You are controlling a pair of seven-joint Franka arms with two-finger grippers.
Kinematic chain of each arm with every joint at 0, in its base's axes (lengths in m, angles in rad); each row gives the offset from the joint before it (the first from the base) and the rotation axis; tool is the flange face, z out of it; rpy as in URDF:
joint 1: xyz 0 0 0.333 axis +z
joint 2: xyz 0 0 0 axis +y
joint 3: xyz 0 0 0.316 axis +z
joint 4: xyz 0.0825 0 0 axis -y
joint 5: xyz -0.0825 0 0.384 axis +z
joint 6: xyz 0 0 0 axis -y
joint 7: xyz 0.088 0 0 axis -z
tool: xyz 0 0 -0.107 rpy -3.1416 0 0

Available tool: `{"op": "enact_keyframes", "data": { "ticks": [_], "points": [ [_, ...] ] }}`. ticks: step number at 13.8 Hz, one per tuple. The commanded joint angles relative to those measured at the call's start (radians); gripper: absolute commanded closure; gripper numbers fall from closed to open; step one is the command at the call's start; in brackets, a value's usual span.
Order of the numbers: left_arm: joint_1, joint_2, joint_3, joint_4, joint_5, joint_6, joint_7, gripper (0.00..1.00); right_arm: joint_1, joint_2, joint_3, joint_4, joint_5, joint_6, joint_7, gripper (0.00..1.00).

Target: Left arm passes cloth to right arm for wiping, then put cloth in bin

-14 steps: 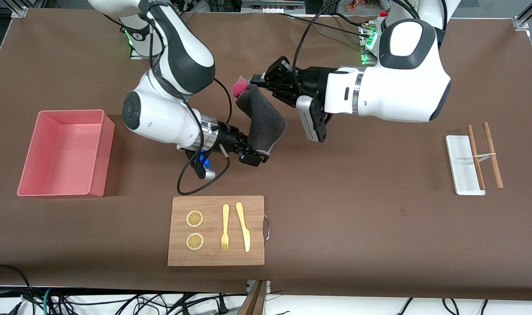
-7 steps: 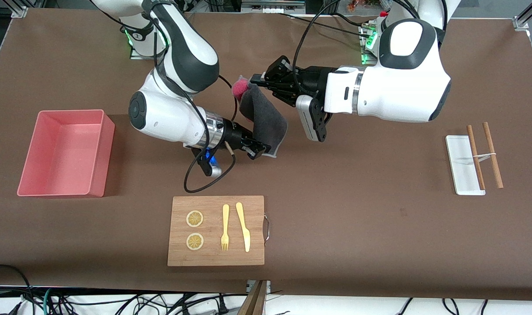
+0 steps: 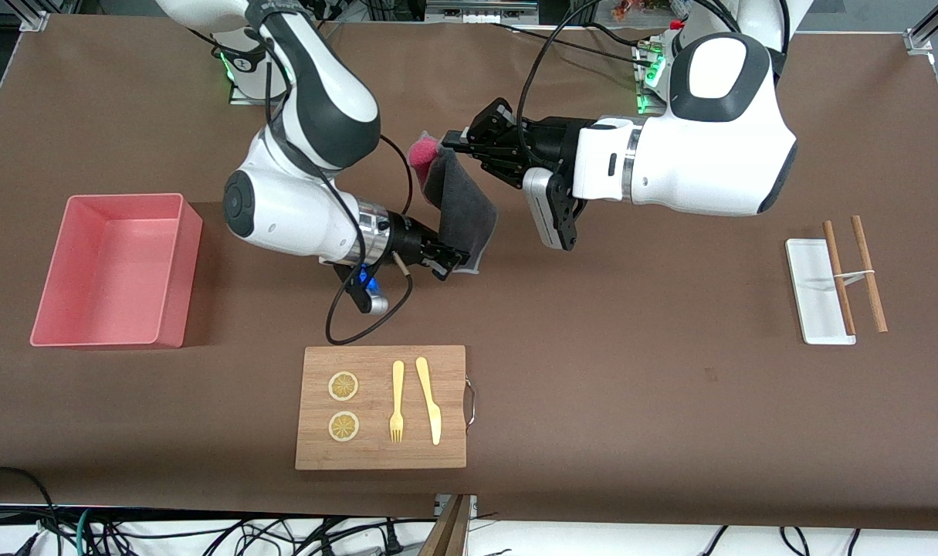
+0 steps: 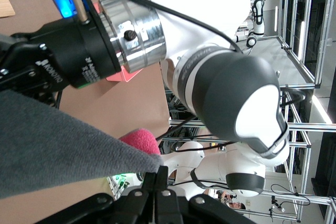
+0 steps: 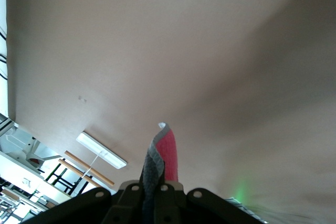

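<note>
— Cloth, where is it?
— Soft dark-grey and magenta cloth (image 3: pixel 457 208) hangs over the brown table (image 3: pixel 631 386) between my hands. My left gripper (image 3: pixel 447 144) pinches its top corner; my right gripper (image 3: pixel 452 262) is clamped on its lower edge.
— Bin?
— Pink plastic tub (image 3: pixel 113 270) stands at my right arm's end.

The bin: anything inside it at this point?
Nothing shows inside the bin; its pink floor is bare. The cloth hangs between the left gripper and right gripper.

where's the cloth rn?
Front view: the cloth hangs mid-table between both arms, top pinched in the left claw, bottom edge in the right claw.
</note>
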State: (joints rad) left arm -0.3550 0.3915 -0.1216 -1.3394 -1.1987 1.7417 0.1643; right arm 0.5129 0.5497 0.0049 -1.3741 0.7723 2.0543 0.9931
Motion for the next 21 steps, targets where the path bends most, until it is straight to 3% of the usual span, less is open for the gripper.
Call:
{"op": "enact_keyframes", "data": {
  "ticks": [1,4,7,11,16,19,21],
  "points": [
    [0.002,-0.013,0.002,0.003,0.001,-0.016,-0.015,0.00,-0.057,0.003,0.003,0.026,0.010,-0.081,-0.063,1.00],
    [0.016,-0.032,0.017,0.006,0.031,-0.088,-0.020,0.00,-0.085,-0.001,0.000,0.027,-0.056,-0.144,-0.097,1.00],
    [0.051,-0.069,0.017,0.006,0.189,-0.140,-0.022,0.00,-0.099,-0.001,0.000,0.027,-0.180,-0.198,-0.117,1.00],
    [0.059,-0.120,0.016,0.006,0.651,-0.212,-0.036,0.00,-0.113,0.003,-0.002,0.007,-0.333,-0.285,-0.204,1.00],
    [0.053,-0.123,0.002,0.002,1.228,-0.238,-0.017,0.00,-0.143,-0.016,0.004,-0.103,-0.490,-0.345,-0.310,1.00],
    [0.103,-0.120,0.022,0.011,1.495,-0.226,0.061,0.00,-0.146,-0.001,0.009,-0.161,-0.541,-0.313,-0.324,1.00],
    [0.143,-0.108,0.022,0.057,1.545,-0.197,0.054,0.00,-0.146,0.013,0.009,-0.201,-0.544,-0.281,-0.326,1.00]
  ]
}}
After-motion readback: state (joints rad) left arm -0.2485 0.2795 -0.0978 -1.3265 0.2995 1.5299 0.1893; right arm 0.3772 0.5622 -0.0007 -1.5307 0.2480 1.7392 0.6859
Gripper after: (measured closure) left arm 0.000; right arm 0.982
